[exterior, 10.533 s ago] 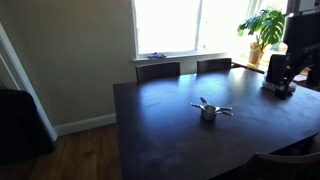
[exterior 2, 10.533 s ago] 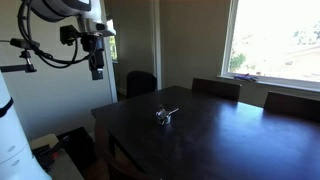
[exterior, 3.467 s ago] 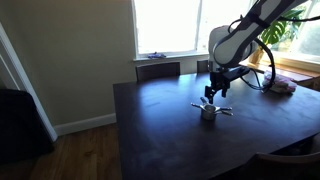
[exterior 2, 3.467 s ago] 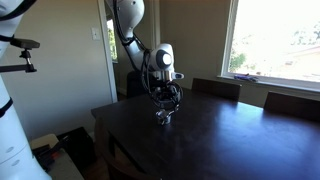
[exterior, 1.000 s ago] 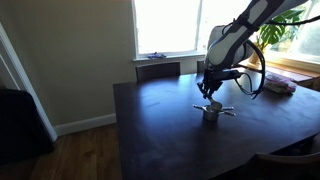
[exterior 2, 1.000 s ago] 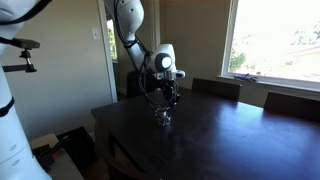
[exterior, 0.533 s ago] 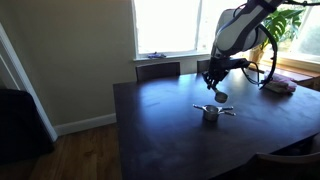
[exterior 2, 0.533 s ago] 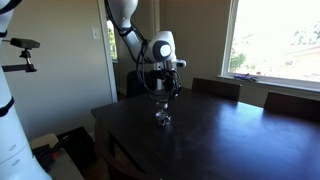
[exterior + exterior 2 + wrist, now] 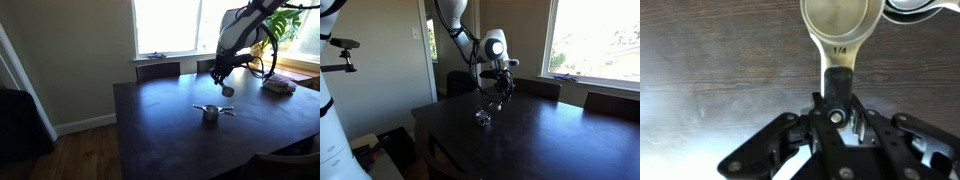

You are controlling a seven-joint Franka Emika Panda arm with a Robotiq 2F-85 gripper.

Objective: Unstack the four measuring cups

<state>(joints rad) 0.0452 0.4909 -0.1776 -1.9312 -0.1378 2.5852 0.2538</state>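
My gripper (image 9: 837, 100) is shut on the flat handle of one silver measuring cup (image 9: 843, 20); its round bowl points away from the fingers, above the dark table (image 9: 170, 130). In both exterior views the gripper (image 9: 223, 80) (image 9: 500, 86) hangs in the air with that cup (image 9: 228, 91), up and to the side of the remaining stack of measuring cups (image 9: 211, 113) (image 9: 483, 118), which sits mid-table with handles fanned out. A shiny rim of the stack (image 9: 915, 6) shows at the wrist view's top right corner.
Dark chairs (image 9: 158, 70) (image 9: 535, 88) stand along the table's window side. A potted plant (image 9: 265, 30) and a small object (image 9: 280, 85) are at the far end of the table. A camera stand (image 9: 342, 55) is near the wall.
The gripper has risen from the stack with one cup held by its handle and carried it sideways, away from the stack. The remaining cups have stayed in place.
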